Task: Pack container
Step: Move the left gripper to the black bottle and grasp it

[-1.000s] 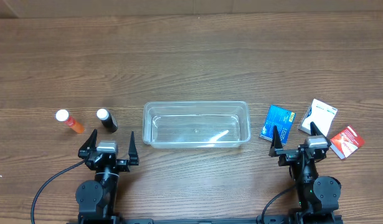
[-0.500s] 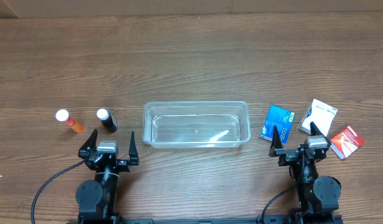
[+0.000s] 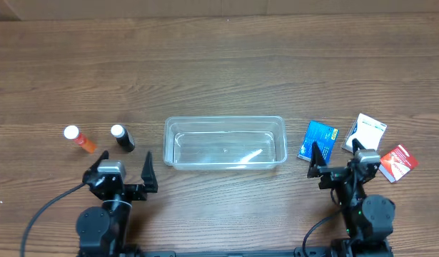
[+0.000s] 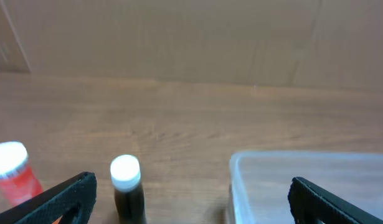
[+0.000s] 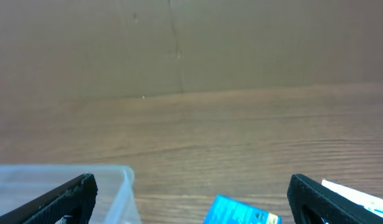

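The left gripper (image 3: 123, 168) and right gripper (image 3: 335, 158) are both spread wide, with nothing held. The clear container (image 3: 225, 119) is set between them on the wood-grain table (image 3: 219, 64). A dark bottle (image 3: 122, 137) and an orange bottle (image 3: 80, 138) are seen to its left, and a blue packet (image 3: 318, 140), white packet (image 3: 366, 133) and red packet (image 3: 397, 162) to its right. A brown wall (image 4: 179, 37) is seen beyond the far table edge.

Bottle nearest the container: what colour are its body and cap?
The bottle is black with a white cap, clearest in the overhead view.
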`<control>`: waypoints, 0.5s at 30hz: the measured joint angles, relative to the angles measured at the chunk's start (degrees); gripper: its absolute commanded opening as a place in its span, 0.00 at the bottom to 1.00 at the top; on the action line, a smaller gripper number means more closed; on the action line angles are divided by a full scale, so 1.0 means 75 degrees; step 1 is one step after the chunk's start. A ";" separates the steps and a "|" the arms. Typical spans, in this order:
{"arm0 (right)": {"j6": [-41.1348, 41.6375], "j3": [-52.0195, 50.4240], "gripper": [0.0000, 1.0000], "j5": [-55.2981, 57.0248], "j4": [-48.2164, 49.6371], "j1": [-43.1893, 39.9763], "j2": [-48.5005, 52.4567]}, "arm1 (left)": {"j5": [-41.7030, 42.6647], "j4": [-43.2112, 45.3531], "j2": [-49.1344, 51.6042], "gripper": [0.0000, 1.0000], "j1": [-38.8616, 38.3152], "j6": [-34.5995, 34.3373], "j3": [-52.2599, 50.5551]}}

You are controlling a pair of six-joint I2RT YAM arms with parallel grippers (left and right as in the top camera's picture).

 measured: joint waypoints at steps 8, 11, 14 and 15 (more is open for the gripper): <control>0.0577 0.3311 1.00 0.0032 -0.2057 -0.0003 0.3509 | 0.0000 -0.1244 0.2981 1.00 0.0000 -0.0082 0.2716; 0.0670 0.5091 1.00 0.0015 -0.3392 -0.0003 0.5065 | 0.0000 -0.2430 0.4779 1.00 0.0000 -0.0082 0.4331; 0.0688 0.6930 1.00 -0.0114 -0.5021 -0.0003 0.6959 | 0.0003 -0.4197 0.7018 1.00 0.0012 -0.0082 0.6397; 0.0694 0.7382 1.00 -0.0111 -0.5709 -0.0006 0.7382 | 0.0006 -0.5097 0.7379 1.00 0.0017 -0.0085 0.6834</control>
